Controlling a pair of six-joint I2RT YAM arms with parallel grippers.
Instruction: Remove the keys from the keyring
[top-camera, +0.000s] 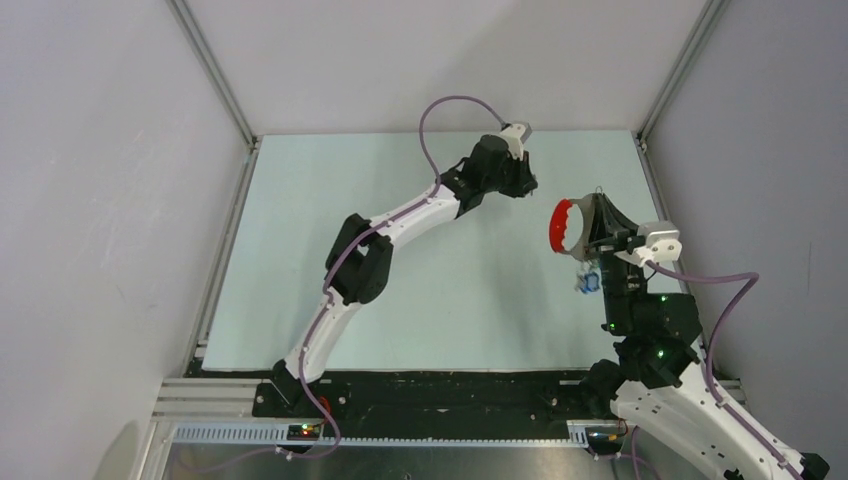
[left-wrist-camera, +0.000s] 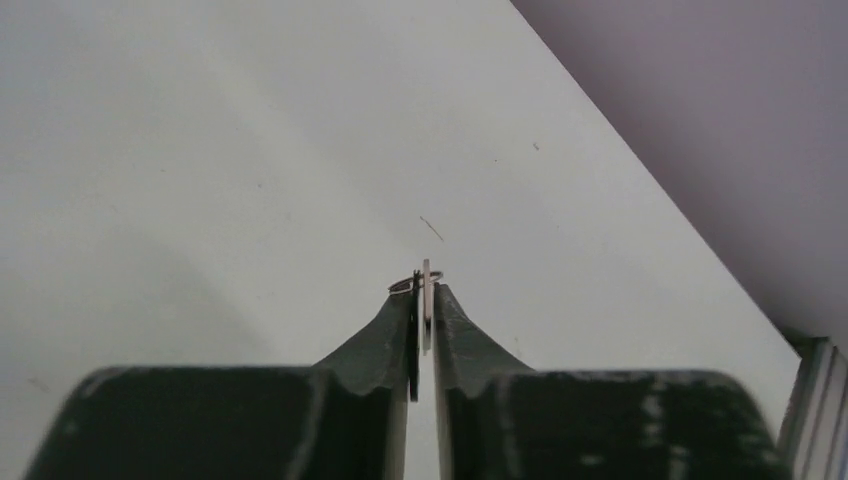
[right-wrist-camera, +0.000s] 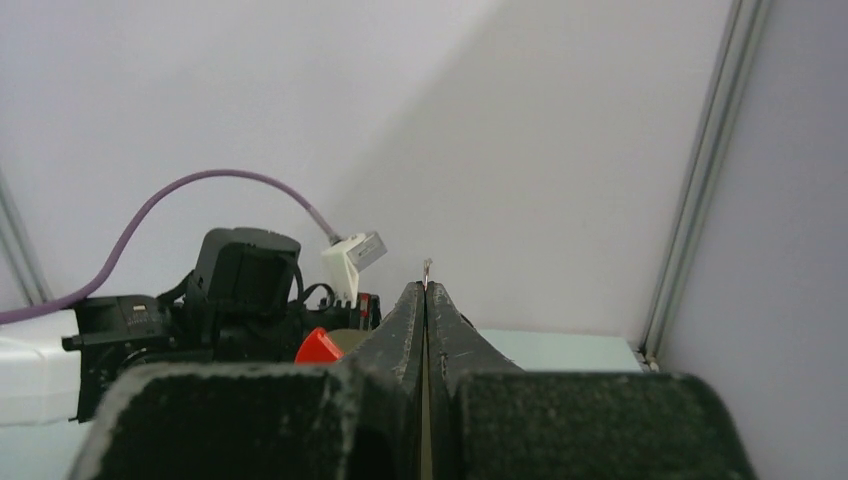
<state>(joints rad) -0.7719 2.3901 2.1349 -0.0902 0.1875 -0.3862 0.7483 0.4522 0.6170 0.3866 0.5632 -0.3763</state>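
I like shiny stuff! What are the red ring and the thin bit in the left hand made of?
Red ring: probably smooth plastic, from its bright even colour; coated metal is possible. Thin bit in the left hand: likely bare metal, silvery and flat-edged.

Red keyring aloft, blue-tagged keys just beside it, no key apart

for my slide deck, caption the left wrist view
The left gripper's thin metal fingertips, slightly apart, pale table beyond.
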